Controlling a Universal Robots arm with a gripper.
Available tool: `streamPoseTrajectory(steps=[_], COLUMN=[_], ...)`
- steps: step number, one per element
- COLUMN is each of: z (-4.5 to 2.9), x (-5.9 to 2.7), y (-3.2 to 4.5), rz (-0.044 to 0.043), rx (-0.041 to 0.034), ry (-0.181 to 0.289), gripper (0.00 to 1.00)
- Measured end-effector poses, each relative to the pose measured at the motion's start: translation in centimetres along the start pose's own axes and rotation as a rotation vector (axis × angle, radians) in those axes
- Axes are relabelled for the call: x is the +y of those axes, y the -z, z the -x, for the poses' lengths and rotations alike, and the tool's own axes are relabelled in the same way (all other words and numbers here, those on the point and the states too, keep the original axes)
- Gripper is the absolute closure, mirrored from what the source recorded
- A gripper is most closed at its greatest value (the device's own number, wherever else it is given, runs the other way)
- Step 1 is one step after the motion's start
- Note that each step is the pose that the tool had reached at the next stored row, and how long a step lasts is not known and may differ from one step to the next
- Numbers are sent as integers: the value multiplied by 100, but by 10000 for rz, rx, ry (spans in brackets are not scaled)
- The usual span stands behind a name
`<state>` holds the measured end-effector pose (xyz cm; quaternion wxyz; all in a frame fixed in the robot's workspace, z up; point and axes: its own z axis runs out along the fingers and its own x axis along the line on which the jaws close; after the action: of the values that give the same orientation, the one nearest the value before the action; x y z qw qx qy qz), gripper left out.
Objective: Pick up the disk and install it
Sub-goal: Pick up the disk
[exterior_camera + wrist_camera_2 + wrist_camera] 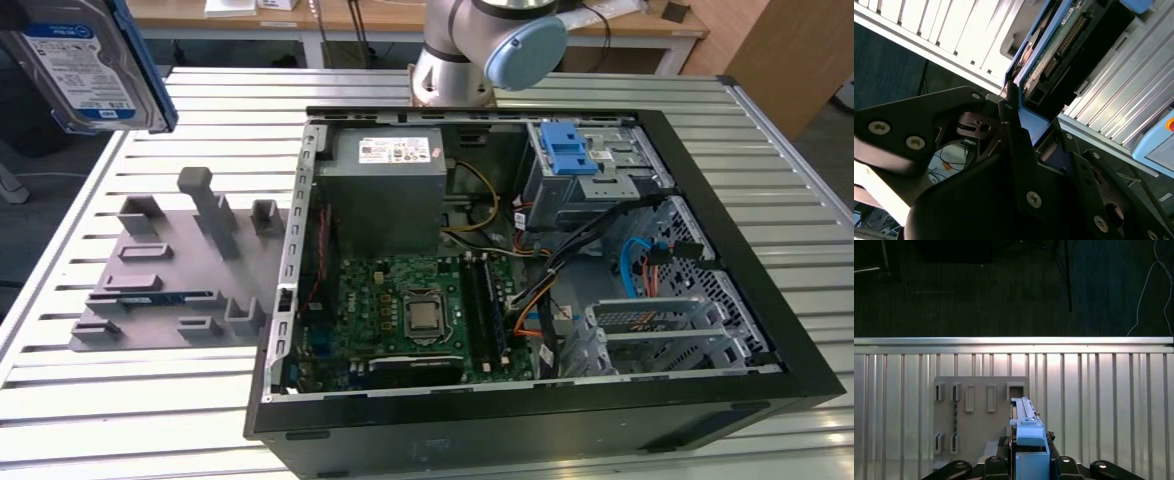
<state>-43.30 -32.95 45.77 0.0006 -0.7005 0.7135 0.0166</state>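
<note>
The disk (83,68), silver with a white and blue label and blue plastic rails, hangs high over the table's far corner at the exterior view's left, well away from the open computer case (747,395). In the first wrist view the disk (1026,426) stands edge-on, its blue rail clamped in my gripper (1030,462), above the grey fixture plate (979,430). The second wrist view shows the disk's (1054,47) green circuit-board side and blue rail, with my gripper (1029,137) shut on it and a black finger (1013,127) pressed against one face.
In the case are a grey power supply box (387,190), a motherboard (407,310) and a silver drive cage with a blue latch (571,152). The grey fixture plate (167,285) with upright slots lies beside the case. The robot base (461,60) stands behind. The table (134,420) is slatted aluminium.
</note>
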Motion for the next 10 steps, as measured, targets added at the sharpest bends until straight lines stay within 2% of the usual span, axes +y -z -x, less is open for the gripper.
streamPoseTrajectory(steps=[10], z=[3], x=[3], y=[128], rz=[-1], rx=[0], ry=[1], gripper=[64])
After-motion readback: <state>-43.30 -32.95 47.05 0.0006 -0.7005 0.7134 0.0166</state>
